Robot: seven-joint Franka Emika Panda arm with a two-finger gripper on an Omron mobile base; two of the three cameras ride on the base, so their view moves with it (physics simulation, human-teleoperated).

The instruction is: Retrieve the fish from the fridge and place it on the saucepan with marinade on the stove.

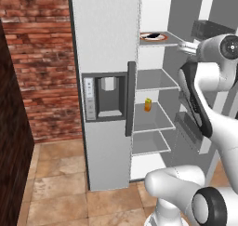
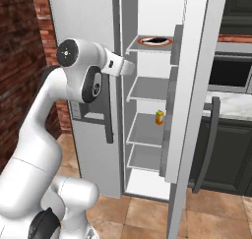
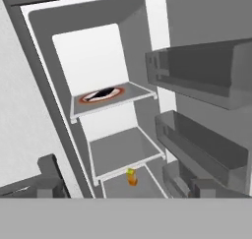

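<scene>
The fridge [image 1: 104,34] [image 2: 83,16] stands with its right door swung open and white shelves showing. The fish [image 1: 152,35] [image 2: 155,40] [image 3: 102,93], dark and flat, lies on an orange-rimmed plate on an upper shelf. My gripper [image 1: 187,47] [image 2: 127,67] [image 3: 123,186] hovers in front of the open compartment at about that shelf's height, short of the fish. It is open, its fingertips wide apart with nothing between them. The saucepan and the stove are out of view.
A small yellow-orange upright item [image 1: 148,104] [image 2: 159,117] [image 3: 131,177] stands two shelves lower. The open door [image 2: 197,85] with its bins [image 3: 197,71] flanks the right side. A brick wall [image 1: 37,57] is left; dark cabinets with a counter [image 2: 231,105] are right.
</scene>
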